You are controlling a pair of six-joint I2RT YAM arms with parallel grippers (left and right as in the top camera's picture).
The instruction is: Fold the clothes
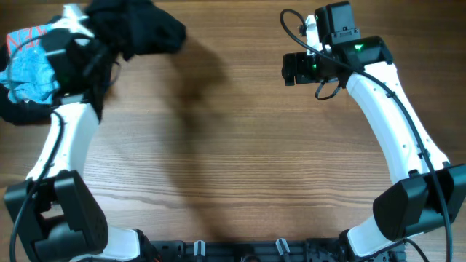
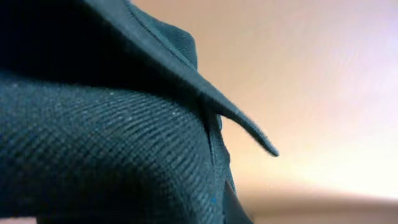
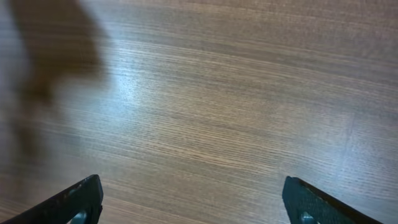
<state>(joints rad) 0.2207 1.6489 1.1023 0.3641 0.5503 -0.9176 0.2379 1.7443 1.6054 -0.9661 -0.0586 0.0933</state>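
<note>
The black T-shirt hangs bunched from my left gripper at the far left, lifted off the table, and casts a shadow on the wood. The cloth hides the fingers. In the left wrist view the dark fabric fills most of the frame, with a folded edge sticking out to the right. My right gripper is open and empty above bare wood at the far right. Its two finger tips show wide apart in the right wrist view.
A light-blue garment with red lettering lies crumpled at the far left edge. More dark cloth lies beneath it. The wooden table spans the view, with both arm bases at the front edge.
</note>
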